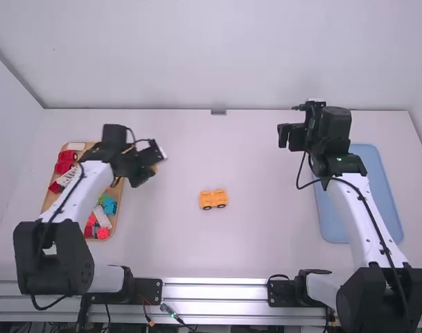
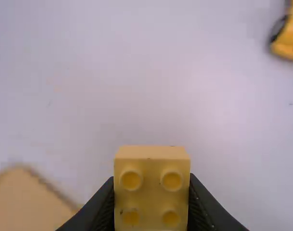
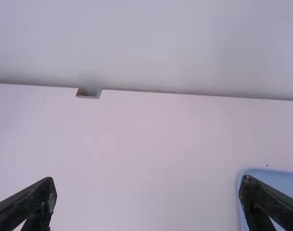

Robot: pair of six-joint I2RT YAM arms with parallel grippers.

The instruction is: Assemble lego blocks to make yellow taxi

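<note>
Okay, left gripper [image 2: 151,192] grips yellow block [image 2: 151,159]; right gripper [image 3: 147,185] is spread, empty. Wheeled base [image 1: 213,199] sits on table [image 1: 266,239], near middle. Best to square block over base, then press straight down evenly.

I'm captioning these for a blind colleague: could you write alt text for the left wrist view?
The left gripper grips a yellow block, four studs facing the camera, above the white table. Part of the yellow car shows in one corner, and part of the tan tray in the opposite one.
</note>
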